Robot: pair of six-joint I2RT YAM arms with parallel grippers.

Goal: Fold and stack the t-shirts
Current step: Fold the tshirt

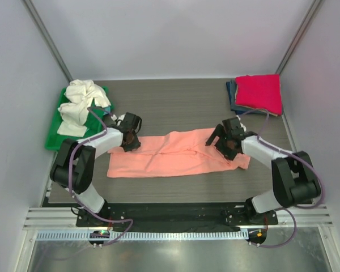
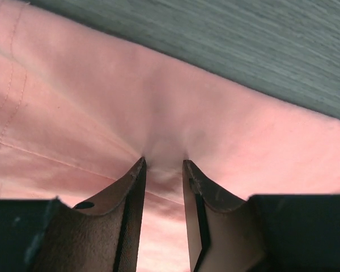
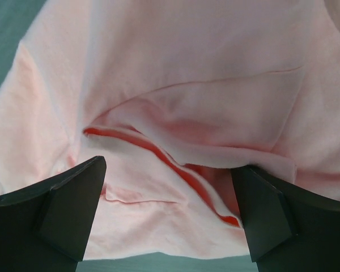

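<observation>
The salmon-pink t-shirt (image 1: 170,157) lies spread out, wrinkled, across the middle of the table. My left gripper (image 1: 130,139) is at its far left corner. In the left wrist view the gripper (image 2: 164,165) is at a narrow gap, closing on the pink cloth (image 2: 102,96). My right gripper (image 1: 226,143) is over the shirt's right end. In the right wrist view it (image 3: 169,167) is wide open above loose folds of the shirt (image 3: 187,62), holding nothing. A cream-white t-shirt (image 1: 82,105) lies crumpled at the back left. A folded magenta-red t-shirt (image 1: 259,93) lies on dark blue ones (image 1: 232,95) at the back right.
A flat green tray (image 1: 55,135) lies under the cream-white shirt at the table's left edge. Grey walls close in the table on the left, back and right. Bare dark wood-grain tabletop (image 1: 175,107) shows between the two piles.
</observation>
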